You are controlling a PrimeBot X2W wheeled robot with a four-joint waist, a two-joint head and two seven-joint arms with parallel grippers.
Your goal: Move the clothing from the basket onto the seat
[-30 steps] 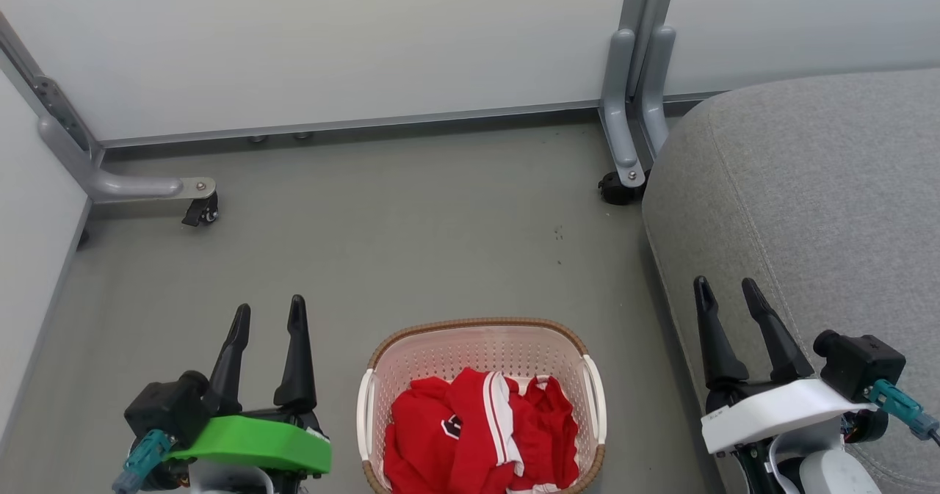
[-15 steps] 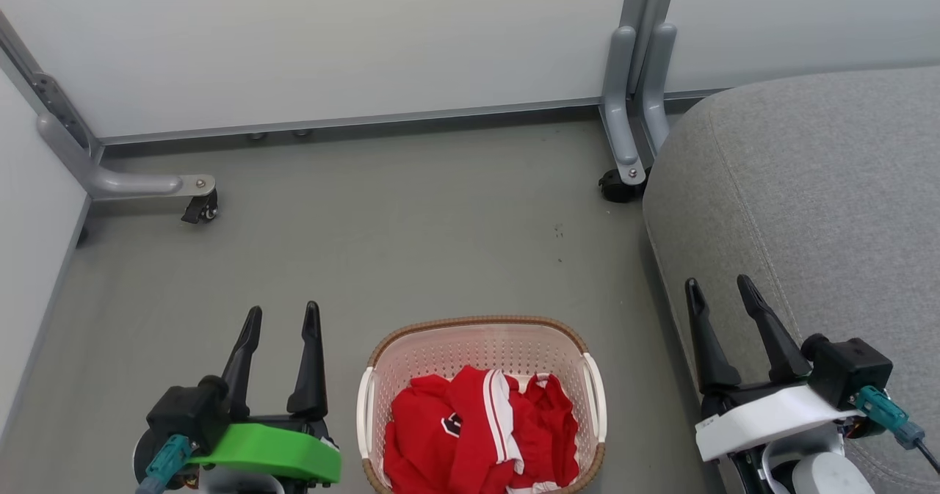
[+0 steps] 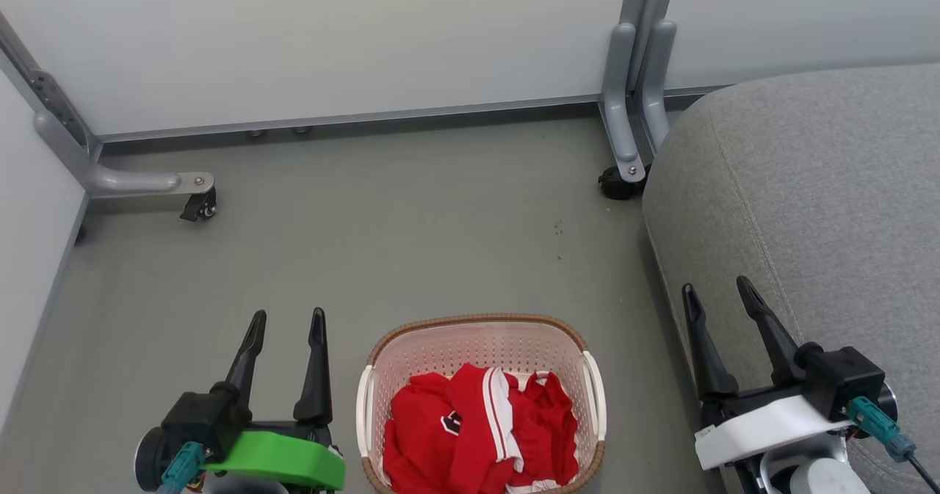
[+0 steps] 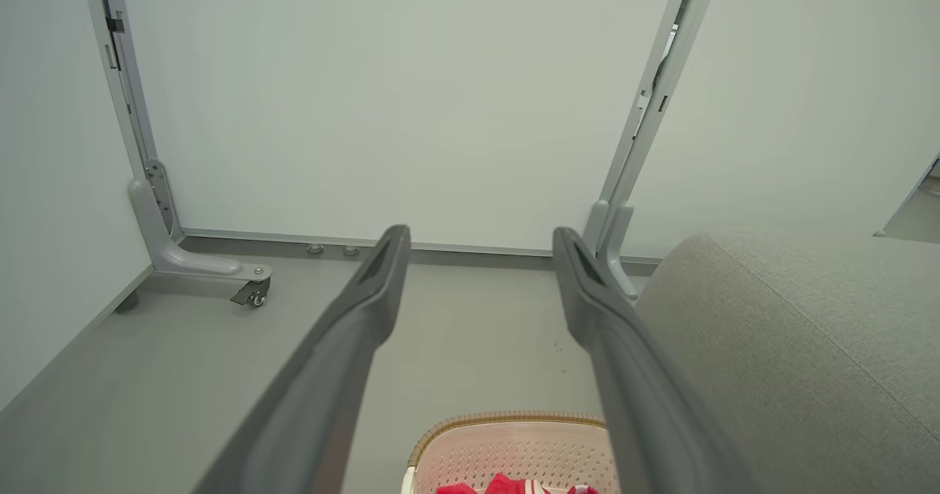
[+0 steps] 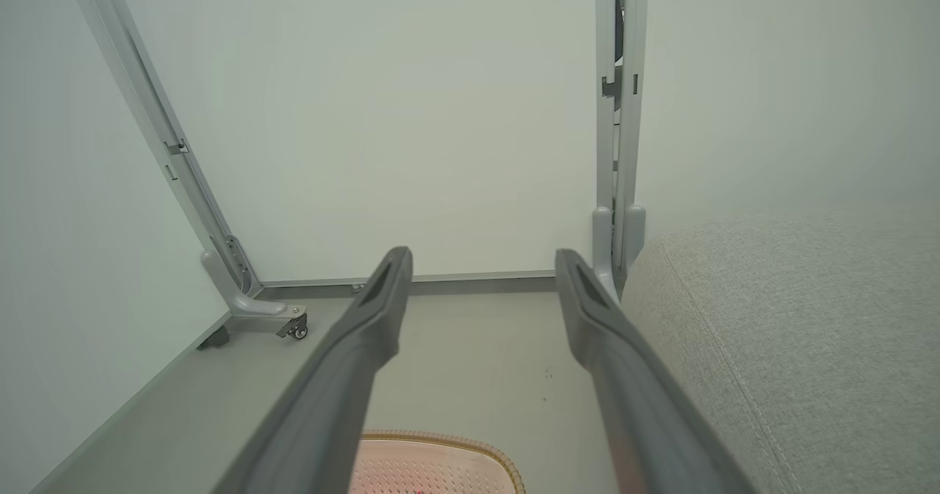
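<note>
Basket (image 3: pixel 477 322) stands on the grey floor (image 3: pixel 404 222), well back from the floor's far edge where the white panels (image 3: pixel 330 39) meet it. It sits just left of the seat (image 3: pixel 808 186), with a strip of floor between them. The basket's near end is cut off by the bottom of the head view. Clothing (image 3: pixel 477 435) is heaped inside, red with white stripes. A black-and-white patch shows in a fold, too crumpled to read, and I cannot tell how many pieces there are. Left claw (image 3: pixel 288 313) is over the floor left of the basket, fingers spread well apart with nothing between them. Right claw (image 3: pixel 716 285) is at the seat's left edge, spread about as wide and empty. The seat runs off the right side of the head view. The left wrist view catches the basket's far rim and a few red tips at its bottom edge. The right wrist view gets the far rim only, with the cloth not made out. Both wrist views show the panel posts rising far higher than the head view does, and a castor foot (image 3: pixel 192 204) near the floor's far left corner.
</note>
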